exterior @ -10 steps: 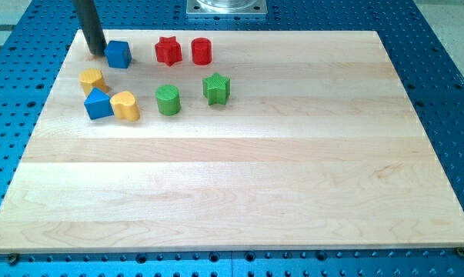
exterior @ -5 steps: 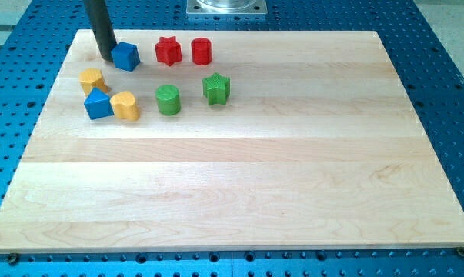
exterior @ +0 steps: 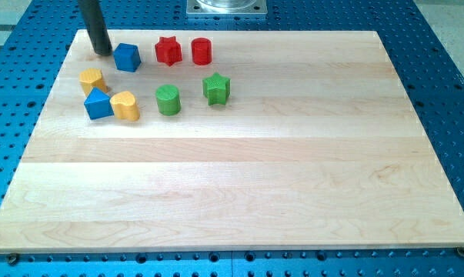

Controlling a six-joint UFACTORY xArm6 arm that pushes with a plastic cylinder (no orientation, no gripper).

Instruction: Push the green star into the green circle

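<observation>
The green star (exterior: 216, 88) stands on the wooden board in the upper middle-left. The green circle (exterior: 168, 100), a short cylinder, stands a little to the star's left and slightly lower, with a gap between them. My tip (exterior: 102, 52) is near the board's top left corner, just left of the blue cube (exterior: 127, 57), apart from it by a small gap and far from both green blocks.
A red star (exterior: 168, 50) and a red cylinder (exterior: 201, 51) stand above the green blocks. A yellow block (exterior: 91, 78), a blue triangular block (exterior: 98, 104) and a yellow heart-like block (exterior: 125, 105) cluster at the left. The board (exterior: 239, 192) lies on a blue perforated table.
The rod moved right and nudged the blue cube slightly to the right, then drew back a little to the left. The other blocks have not moved.
</observation>
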